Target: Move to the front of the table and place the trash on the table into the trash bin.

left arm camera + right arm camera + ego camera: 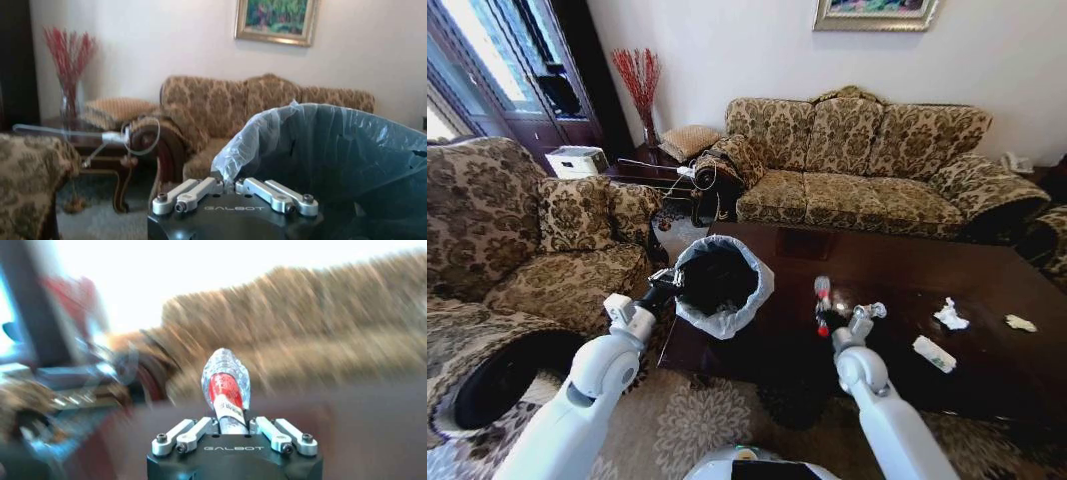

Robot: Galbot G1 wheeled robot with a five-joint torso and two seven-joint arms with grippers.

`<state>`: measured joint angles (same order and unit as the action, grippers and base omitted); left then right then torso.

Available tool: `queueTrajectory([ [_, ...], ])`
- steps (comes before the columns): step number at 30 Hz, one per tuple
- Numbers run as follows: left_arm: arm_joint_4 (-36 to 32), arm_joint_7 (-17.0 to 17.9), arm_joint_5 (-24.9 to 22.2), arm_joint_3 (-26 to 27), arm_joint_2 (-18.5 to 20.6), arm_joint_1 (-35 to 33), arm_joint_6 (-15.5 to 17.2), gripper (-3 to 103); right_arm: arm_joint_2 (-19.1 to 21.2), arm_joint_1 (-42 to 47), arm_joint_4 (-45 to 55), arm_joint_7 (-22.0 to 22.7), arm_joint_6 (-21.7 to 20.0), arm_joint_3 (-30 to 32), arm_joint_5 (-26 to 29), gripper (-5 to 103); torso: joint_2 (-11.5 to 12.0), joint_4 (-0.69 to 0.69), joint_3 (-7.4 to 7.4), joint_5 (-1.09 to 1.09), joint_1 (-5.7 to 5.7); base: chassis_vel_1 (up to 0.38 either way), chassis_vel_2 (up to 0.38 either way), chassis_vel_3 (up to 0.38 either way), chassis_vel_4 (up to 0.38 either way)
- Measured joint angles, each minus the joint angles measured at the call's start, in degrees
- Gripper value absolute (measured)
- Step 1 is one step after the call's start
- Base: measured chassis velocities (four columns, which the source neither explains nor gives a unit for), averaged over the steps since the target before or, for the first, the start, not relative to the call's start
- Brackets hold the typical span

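- Right tool (851, 318) is pinched on the clear bottle (823, 304), red cap and label visible; bottle is held above the counter (987, 350), just right of the trash bin (717, 285).
- Right wrist view: bottle (225, 390) sits lengthwise between the fingers, gripped near one end, the rest sticking out forward.
- Left tool (230, 192) is closed on the bag-lined rim of the bin (333, 150), holding it up at the counter's left corner, mouth tipped toward the robot.
- Judgement: step in hand is carrying the bottle to the bin. Bring the free end over the mouth before releasing; keep the left grip steady so the rim does not sag.
- Still on the counter, to the right: crumpled white paper (950, 315), a pale scrap (1021, 323), a white wrapper (934, 353).
- Counter top is glossy dark wood. Patterned sofa (867, 160) behind, armchair (517, 240) at left, framed picture on the wall.
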<state>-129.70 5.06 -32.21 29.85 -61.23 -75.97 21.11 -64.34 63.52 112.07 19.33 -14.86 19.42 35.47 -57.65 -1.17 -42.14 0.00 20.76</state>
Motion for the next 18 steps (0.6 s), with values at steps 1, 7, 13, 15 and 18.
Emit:
queueTrajectory([
  [1,0.5,0.0,-0.1,-0.6,0.2,0.4,0.5,4,2.9,-2.9,1.4,-1.6,0.7,-1.2,1.1,12,0.0,-0.02,0.0,0.01,0.0,0.0,0.0,0.0,0.0],
  [7,3.3,0.0,-1.2,-2.3,1.1,3.2,1.4,4,14.7,-16.3,4.9,-8.0,2.0,-7.6,7.4,7,0.0,0.03,-0.01,0.01,0.02,0.0,0.0,0.0,0.0],
  [13,4.3,-0.2,-3.4,-2.5,3.8,5.0,2.6,4,20.3,-38.0,6.7,-12.1,3.1,-23.8,16.2,7,0.0,-0.01,-0.01,-0.01,0.02,0.0,0.0,0.0,0.0],
  [15,4.8,-0.4,-5.0,-2.7,5.4,6.4,3.5,4,19.8,-46.5,7.7,-12.3,3.4,-31.0,19.5,7,0.0,-0.02,-0.01,-0.03,0.02,0.0,0.0,0.0,0.0],
  [18,5.4,-0.7,-6.8,-2.8,6.8,8.1,4.6,4,18.6,-51.8,8.2,-12.6,4.3,-36.8,20.8,7,0.0,-0.03,-0.01,-0.03,0.01,0.0,0.0,0.0,0.0],
])
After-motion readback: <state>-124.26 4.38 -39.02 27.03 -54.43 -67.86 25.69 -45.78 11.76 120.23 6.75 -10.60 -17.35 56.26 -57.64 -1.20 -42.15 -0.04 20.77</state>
